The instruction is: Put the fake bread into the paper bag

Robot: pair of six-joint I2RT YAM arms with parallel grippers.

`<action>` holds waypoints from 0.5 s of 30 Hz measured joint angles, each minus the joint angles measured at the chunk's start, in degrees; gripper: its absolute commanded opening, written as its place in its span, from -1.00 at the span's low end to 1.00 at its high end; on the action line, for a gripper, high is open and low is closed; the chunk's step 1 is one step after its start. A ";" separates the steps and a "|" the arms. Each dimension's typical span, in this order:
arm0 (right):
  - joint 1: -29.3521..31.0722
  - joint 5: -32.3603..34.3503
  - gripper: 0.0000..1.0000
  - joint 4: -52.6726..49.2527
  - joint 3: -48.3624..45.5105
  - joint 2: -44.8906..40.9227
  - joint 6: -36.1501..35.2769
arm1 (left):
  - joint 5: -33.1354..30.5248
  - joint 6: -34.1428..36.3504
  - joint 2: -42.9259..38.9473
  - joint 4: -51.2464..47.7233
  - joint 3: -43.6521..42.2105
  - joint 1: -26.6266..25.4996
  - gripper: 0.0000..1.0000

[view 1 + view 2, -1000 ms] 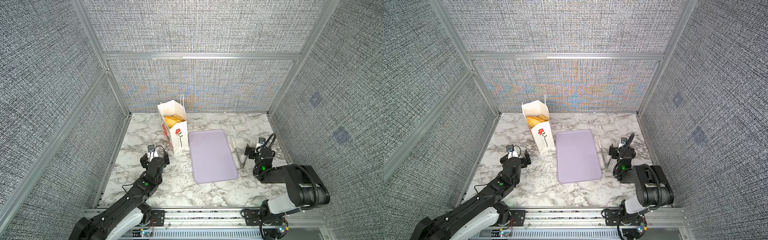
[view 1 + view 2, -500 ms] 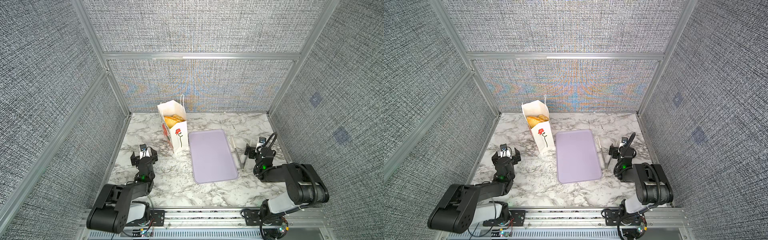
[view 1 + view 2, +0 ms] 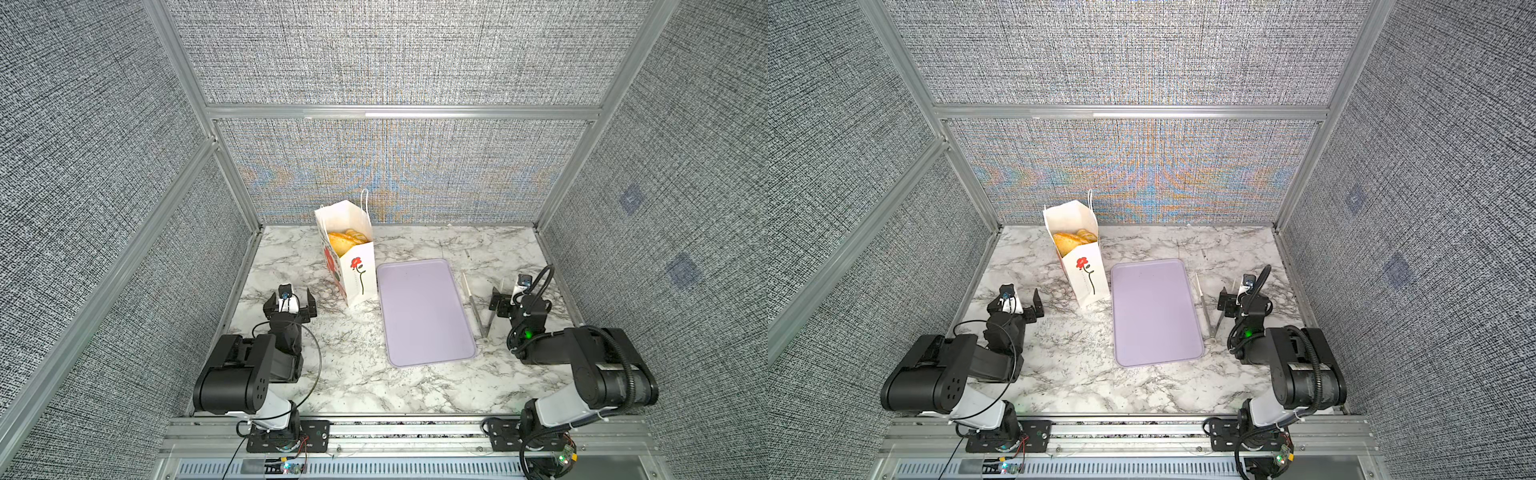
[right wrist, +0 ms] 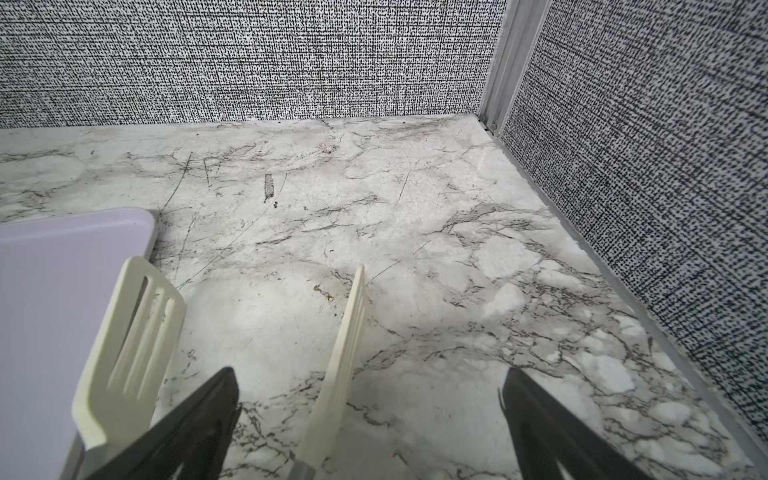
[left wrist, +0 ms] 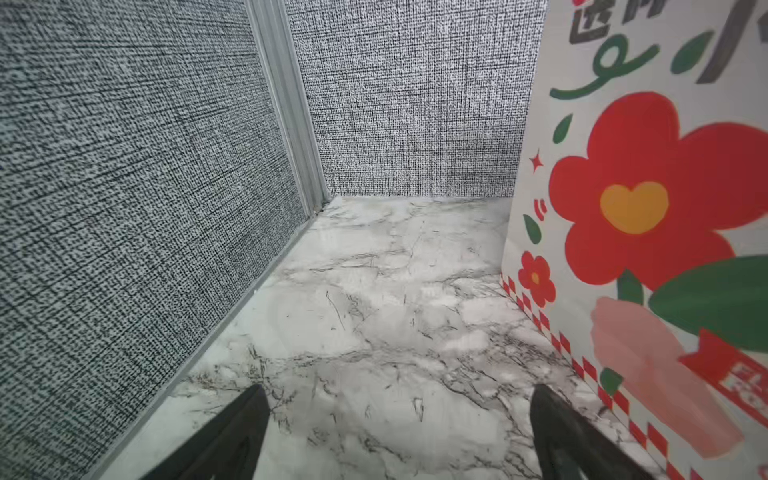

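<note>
One marble tabletop [image 3: 353,374]; one lavender tray [image 3: 424,311], bare; one paper bag [image 3: 357,278], upright beside it; left gripper [image 3: 290,302] and right gripper [image 3: 508,298], both spread wide, empty; cream tongs [image 3: 473,303] lying by the right one; fake bread [image 3: 343,243] heaped inside the bag. Filling looks finished: park well clear.

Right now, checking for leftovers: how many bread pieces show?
2 bread pieces distinguishable, both in the bag's open top; none on tray or table. More may hide below.

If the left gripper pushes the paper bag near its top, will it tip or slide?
Probably tip: the paper bag stands tall on a narrow base. The fake bread piled up to its mouth likely adds weight high up. Its thin paper walls may dent first.
</note>
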 measured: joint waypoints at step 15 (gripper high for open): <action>-0.07 -0.02 0.99 -0.02 0.00 0.00 0.13 | 0.17 0.24 0.55 1.92 -0.26 -0.02 0.99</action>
